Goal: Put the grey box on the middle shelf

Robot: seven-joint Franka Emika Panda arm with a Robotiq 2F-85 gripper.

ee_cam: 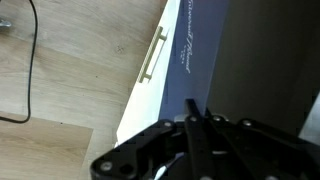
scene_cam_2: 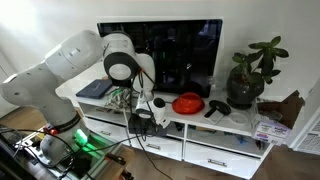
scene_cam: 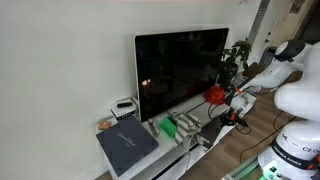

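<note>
Slanting before TV stand [scene_cam_2: 240, 120] front, above drawer [ee_cam: 148, 90]: grey box [ee_cam: 265, 60], long axis pointing away from gripper [ee_cam: 192, 106] along stand. Clenching on near edge or not: cannot tell. Drawer shut, contents hidden.

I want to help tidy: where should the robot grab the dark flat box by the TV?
The dark box lies flat and looks too wide to span from above, so probably pinch its thin front edge, coming in level from the front.

Television [scene_cam_2: 165, 50] on the stand [scene_cam_2: 238, 117] — flat box [scene_cam_2: 93, 90] at one end, plant [scene_cam_2: 250, 72] at the other.
</note>
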